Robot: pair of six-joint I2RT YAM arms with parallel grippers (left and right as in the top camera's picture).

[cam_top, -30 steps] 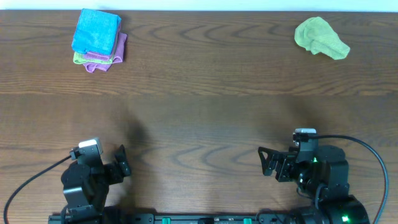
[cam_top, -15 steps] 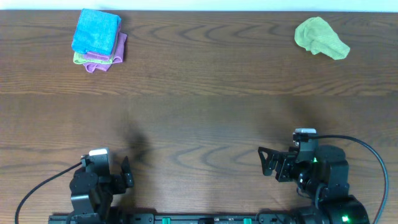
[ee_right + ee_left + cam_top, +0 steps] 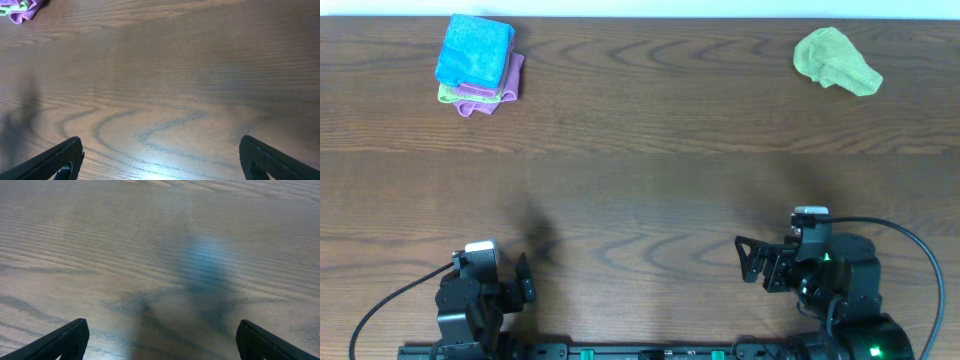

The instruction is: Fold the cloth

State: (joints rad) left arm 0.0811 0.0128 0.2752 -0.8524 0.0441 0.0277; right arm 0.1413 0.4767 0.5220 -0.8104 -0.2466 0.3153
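Left gripper [image 3: 523, 280]: low at the near edge of the table, on the left side. Its jaws are spread wide and hold nothing. The left wrist view shows its two fingertips [image 3: 67, 339] at the lower corners, with only bare wood and a soft shadow between them.
Folded stack [image 3: 478, 65]: far left corner of the table, well apart from both arms. A blue cloth [image 3: 475, 48] lies on top, a purple cloth [image 3: 512, 80] under it, and a thin green edge shows at the bottom.
Table [image 3: 640, 180]: dark wood grain, bare across the middle.
Right gripper [image 3: 752, 262]: near edge, right side, pointing toward the centre. Its jaws are parted wide and grip nothing. In the right wrist view the fingertips [image 3: 62, 157] frame open wood, and a corner of the purple cloth shows at the top left.
Green cloth [image 3: 835, 60]: far right of the table, crumpled in a loose heap, unfolded. It lies well apart from the right gripper, and neither arm touches it.
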